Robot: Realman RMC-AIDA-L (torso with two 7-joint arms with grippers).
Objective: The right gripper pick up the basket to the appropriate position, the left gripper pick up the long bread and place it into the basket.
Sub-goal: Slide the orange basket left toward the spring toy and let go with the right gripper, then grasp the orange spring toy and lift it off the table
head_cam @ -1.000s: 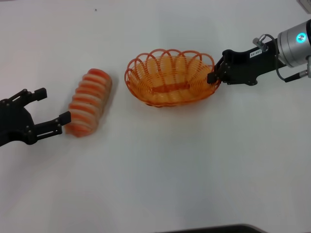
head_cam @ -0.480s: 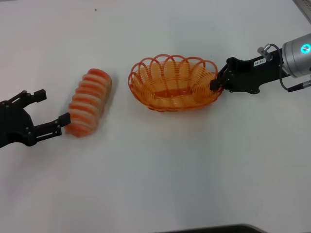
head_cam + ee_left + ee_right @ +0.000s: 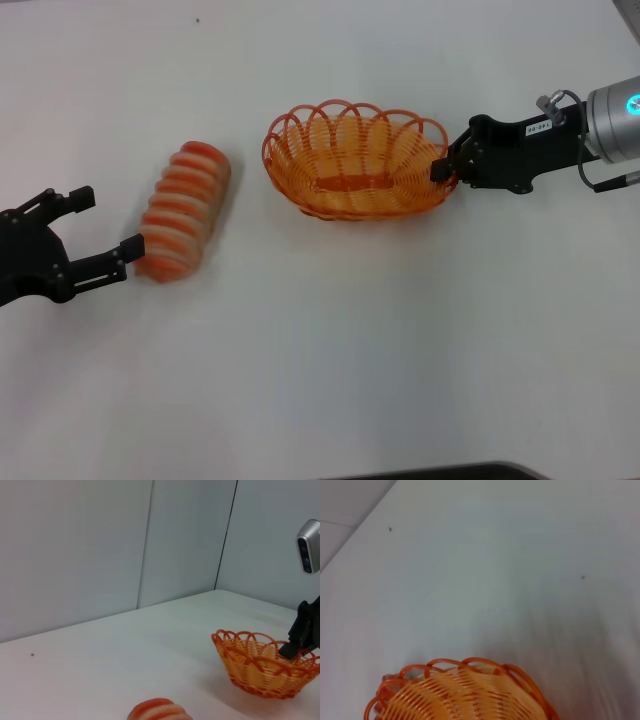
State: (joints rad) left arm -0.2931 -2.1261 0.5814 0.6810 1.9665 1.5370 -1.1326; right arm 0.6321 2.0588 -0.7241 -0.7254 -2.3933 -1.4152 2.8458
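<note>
The right hand [image 3: 441,170] is clamped on the end rim of the orange basket [image 3: 355,160], which has shifted slightly toward that hand and away from the bread over the last second, so positioning is under way. The left hand [image 3: 95,232], fingers apart, sits just beside the near end of the long bread [image 3: 183,210] on the white tabletop [image 3: 330,350], not gripping. A small white label on the right arm is unreadable.

Head view steeply down over the table [image 3: 330,350]; both low wrist views sharing the basket [image 3: 355,160]
</note>
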